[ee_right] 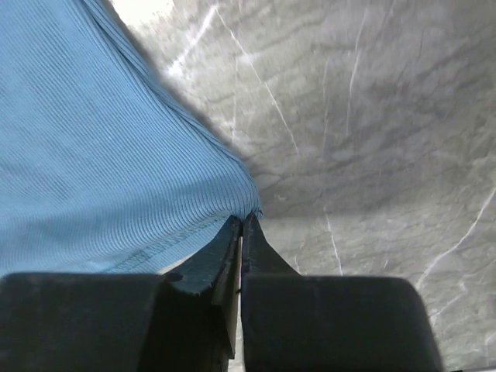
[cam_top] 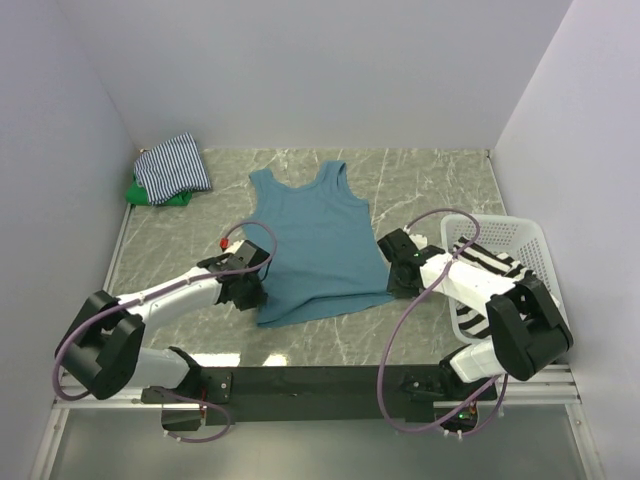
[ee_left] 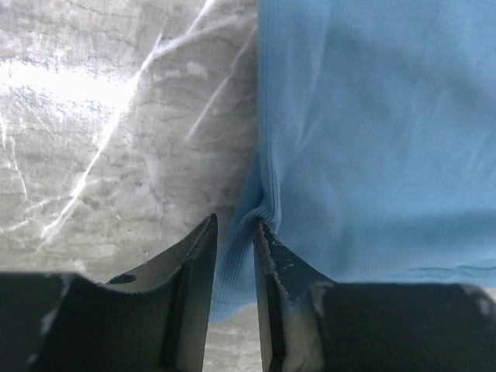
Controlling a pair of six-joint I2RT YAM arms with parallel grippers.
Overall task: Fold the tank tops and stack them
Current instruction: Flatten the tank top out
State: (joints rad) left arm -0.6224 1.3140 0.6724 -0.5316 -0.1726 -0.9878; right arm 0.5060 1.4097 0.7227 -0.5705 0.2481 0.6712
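The teal-blue tank top [cam_top: 315, 245] lies flat mid-table, straps toward the back. My left gripper [cam_top: 250, 285] is at its lower left side edge; in the left wrist view the jaws [ee_left: 235, 226] stand a narrow gap apart with a puckered fold of the teal cloth [ee_left: 372, 139] between them. My right gripper [cam_top: 393, 262] is at the lower right hem corner, shut on the teal cloth's [ee_right: 101, 155] tip [ee_right: 242, 218]. The thin navy-white striped top [cam_top: 172, 165] lies folded on the green top [cam_top: 150, 193] at the back left. The bold black-white striped top [cam_top: 490, 265] lies in the basket.
The white lattice basket [cam_top: 520, 232] stands at the right edge, close behind my right arm. White walls close the table at the back and both sides. Grey marble tabletop [cam_top: 430, 180] shows around the teal top.
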